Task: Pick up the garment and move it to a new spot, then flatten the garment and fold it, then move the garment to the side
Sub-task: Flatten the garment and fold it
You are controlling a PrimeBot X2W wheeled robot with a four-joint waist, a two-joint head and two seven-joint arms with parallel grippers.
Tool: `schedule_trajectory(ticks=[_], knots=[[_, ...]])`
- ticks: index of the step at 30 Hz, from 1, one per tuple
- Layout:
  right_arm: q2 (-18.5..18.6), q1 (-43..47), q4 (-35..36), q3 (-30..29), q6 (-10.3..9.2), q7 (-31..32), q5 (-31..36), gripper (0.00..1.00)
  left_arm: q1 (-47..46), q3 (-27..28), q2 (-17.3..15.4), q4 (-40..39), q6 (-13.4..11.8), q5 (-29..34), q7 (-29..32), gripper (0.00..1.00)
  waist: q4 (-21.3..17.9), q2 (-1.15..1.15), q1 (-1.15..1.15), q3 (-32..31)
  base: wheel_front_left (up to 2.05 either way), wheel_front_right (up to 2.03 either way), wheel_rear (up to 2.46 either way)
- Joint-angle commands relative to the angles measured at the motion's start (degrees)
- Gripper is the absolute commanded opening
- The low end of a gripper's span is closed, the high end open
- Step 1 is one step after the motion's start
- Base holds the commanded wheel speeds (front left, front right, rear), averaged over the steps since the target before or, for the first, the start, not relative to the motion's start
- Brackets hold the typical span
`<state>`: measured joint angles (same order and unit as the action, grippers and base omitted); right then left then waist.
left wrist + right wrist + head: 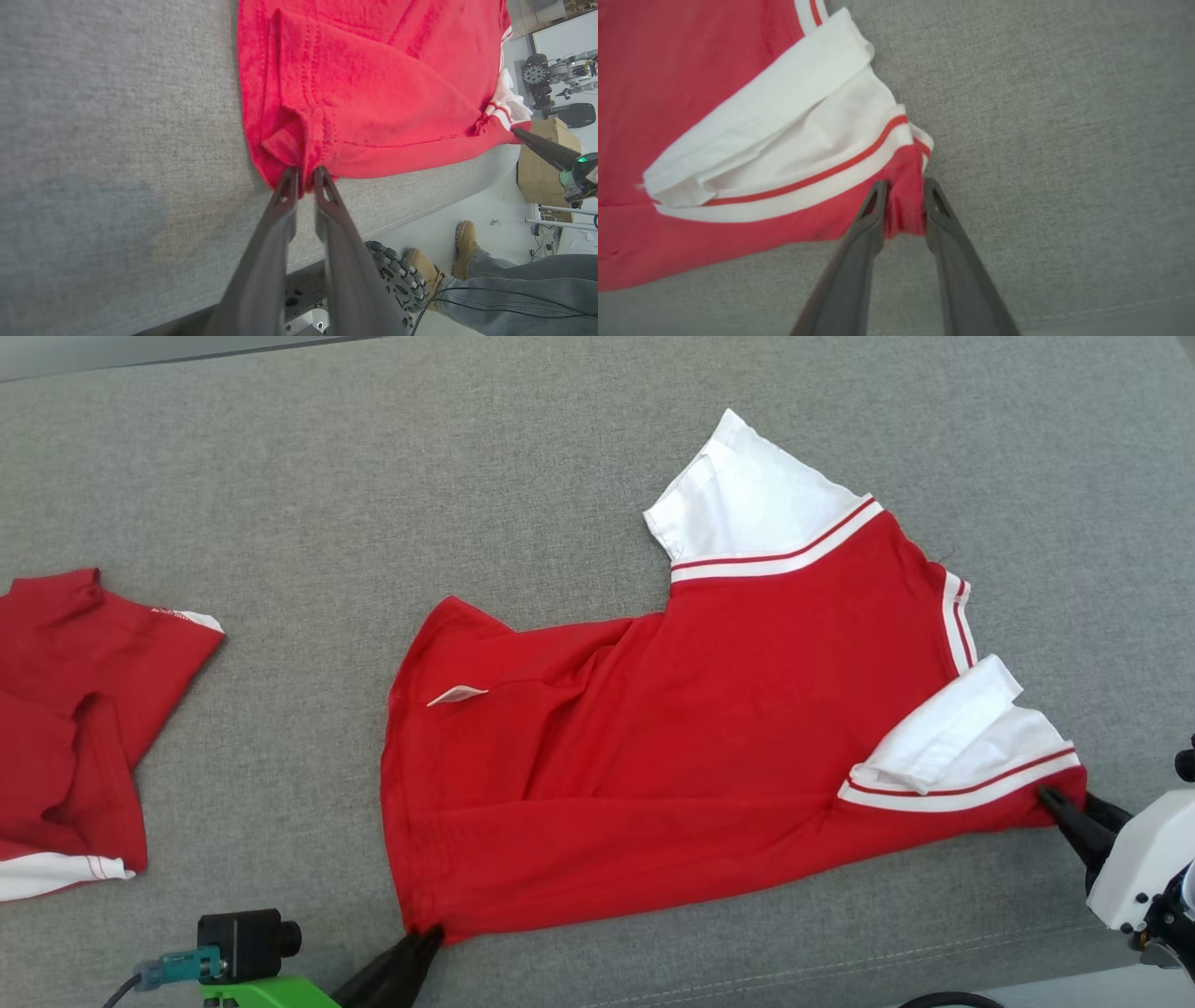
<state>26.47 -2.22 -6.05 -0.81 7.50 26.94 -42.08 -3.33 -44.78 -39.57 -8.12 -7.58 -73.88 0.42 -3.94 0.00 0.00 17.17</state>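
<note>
At the bottom edge, the left claw (425,936) is clamped tight on the red T-shirt (709,747) at its hem corner. At lower right, the right claw (1050,795), barely parted, pinches the shoulder. The red T-shirt lies creased mid-frame on the table (280,476); best to draw both corners apart evenly, keeping low, then smooth the upper white sleeve (747,504)

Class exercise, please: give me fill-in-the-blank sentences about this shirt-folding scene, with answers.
The red shirt has ___ sleeves.
It lies on a ___ fabric surface.
The left gripper and right gripper each pinch a ___ of the shirt.
A second red garment lies at the head view's ___ edge.
Answers: white, grey, corner, left.
</note>
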Motion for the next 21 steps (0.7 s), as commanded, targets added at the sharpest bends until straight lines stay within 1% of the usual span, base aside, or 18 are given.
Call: schedule_trajectory(ticks=[1, 3, 6, 9, 12, 13, 16, 21], knots=[[0.2, -0.6, -0.3, -0.4, -0.03, -0.4, 0.3, 1.00, -0.7, 0.3, -0.1, 0.3, 0.1, 0.9, -0.4, 1.00, 0.1, 0.00, 0.00, 0.0, 0.00, 0.00, 0.00], [1.3, -0.6, -0.1, -1.0, -0.03, -0.2, 0.8, 1.00, -0.2, 0.8, -0.9, 0.2, -0.5, 1.4, -1.1, 1.00, 0.1, 0.00, 0.00, 0.1, 0.00, 0.00, 0.00], [3.1, -1.7, 2.4, -2.3, -0.03, -0.4, 1.7, 1.00, 0.1, 2.0, -2.9, -1.6, -1.7, 2.1, -2.2, 1.00, 0.0, 0.00, 0.00, 0.9, 0.00, 0.00, 0.00], [3.5, -4.6, 5.7, -3.3, -0.02, -0.6, 2.3, 1.00, -1.6, 4.3, -5.5, -4.2, -2.8, 2.8, -2.7, 1.00, 0.1, 0.00, 0.00, 2.5, 0.00, 0.00, 0.00], [3.2, -9.7, 7.7, -2.1, -0.02, 0.2, 3.6, 1.00, -6.1, 6.0, -7.1, -5.9, -3.5, 4.0, -0.8, 1.00, 0.7, 0.00, 0.00, 5.0, 0.00, 0.00, 0.00], [3.0, -11.7, 7.9, -1.2, -0.02, 0.4, 4.3, 1.00, -8.1, 6.2, -7.0, -6.0, -3.6, 4.5, 0.1, 1.00, 1.1, 0.00, 0.00, 5.8, 0.00, 0.00, 0.00], [1.8, -19.0, 6.8, 2.2, -0.02, 1.3, 6.5, 1.00, -15.5, 6.3, -5.2, -4.9, -3.1, 5.1, 4.0, 1.00, 2.3, 0.00, 0.00, 8.7, 0.00, 0.00, 0.00], [-0.4, -32.6, 1.4, 7.5, -0.03, 2.7, 10.4, 1.00, -26.8, 4.2, -1.7, 0.2, -1.9, 7.0, 10.6, 1.00, 4.2, 0.00, 0.00, 13.7, 0.00, 0.00, 0.00]])
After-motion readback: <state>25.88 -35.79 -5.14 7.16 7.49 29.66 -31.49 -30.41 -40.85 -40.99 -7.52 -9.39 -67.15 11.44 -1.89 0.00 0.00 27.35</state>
